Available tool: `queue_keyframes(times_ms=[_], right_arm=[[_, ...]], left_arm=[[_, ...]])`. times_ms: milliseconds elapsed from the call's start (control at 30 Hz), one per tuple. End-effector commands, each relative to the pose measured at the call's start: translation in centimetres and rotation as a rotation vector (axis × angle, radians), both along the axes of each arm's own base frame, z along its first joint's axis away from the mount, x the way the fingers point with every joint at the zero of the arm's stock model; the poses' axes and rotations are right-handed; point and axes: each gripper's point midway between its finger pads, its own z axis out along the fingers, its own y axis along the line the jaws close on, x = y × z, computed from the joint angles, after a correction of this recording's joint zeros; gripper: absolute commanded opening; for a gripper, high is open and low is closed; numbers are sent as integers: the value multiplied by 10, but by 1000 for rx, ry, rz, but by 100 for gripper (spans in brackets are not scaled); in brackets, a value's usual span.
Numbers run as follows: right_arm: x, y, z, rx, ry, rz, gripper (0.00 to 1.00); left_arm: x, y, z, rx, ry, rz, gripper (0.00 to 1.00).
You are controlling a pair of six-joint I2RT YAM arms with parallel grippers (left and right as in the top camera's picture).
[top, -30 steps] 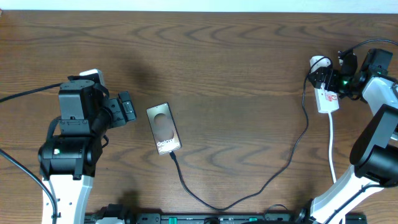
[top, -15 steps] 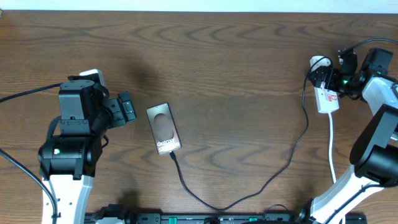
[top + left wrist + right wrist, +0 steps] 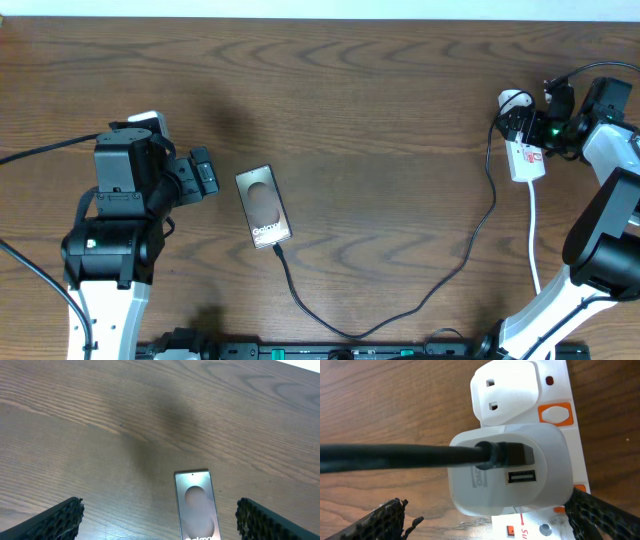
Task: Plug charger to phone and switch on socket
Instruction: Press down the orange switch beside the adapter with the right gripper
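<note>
Phone flat on wooden table

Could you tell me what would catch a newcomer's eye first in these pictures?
The phone, face up with white lettering, lies left of centre on the wooden table, with the black charger curving from its lower end across to the socket at the far right. There the right gripper is open astride the white adapter, while the left gripper hangs open just left of the phone.

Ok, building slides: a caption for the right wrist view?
Charger plugged into white adapter on the socket, right claw open, flanking it.
</note>
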Motion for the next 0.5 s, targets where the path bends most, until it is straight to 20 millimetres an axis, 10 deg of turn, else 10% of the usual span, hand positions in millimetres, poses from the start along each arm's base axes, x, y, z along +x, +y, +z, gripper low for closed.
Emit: queue_keyframes(times_ms=[0, 467], right_arm=[[-2, 5, -4, 35, 18, 8, 99], [-3, 10, -6, 54, 34, -10, 99]], left_arm=[[0, 4, 1, 22, 2, 2, 98], [0, 4, 1, 22, 2, 2, 98]])
